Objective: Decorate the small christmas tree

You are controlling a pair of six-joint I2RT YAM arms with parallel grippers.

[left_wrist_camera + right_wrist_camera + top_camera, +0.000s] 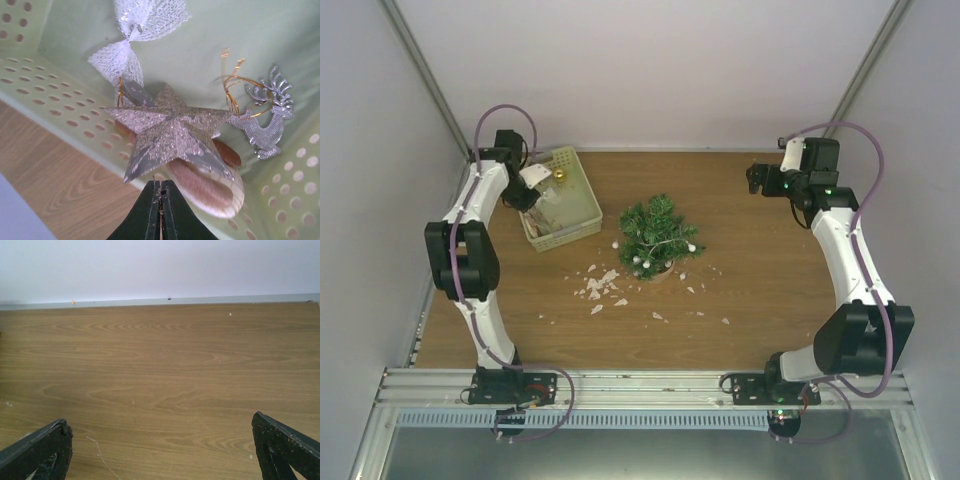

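Observation:
The small christmas tree (658, 232) stands mid-table with a few white balls on it. The pale basket (582, 195) sits left of it. My left gripper (525, 195) is over the basket's left side. In the left wrist view it (161, 182) is shut with nothing seen between the jaws, its tips just below a lower point of a glittery silver star (172, 132). A silver reindeer (265, 127), a white mesh bow (132, 35) and a pinkish shell-like ornament (210, 187) lie in the basket (50, 85). My right gripper (757, 178) is at the far right, open and empty (160, 424) over bare wood.
White flakes (600, 285) are scattered on the wood in front of the tree. A gold ball (559, 176) lies in the basket's far end. Grey walls close in the table on the left, back and right.

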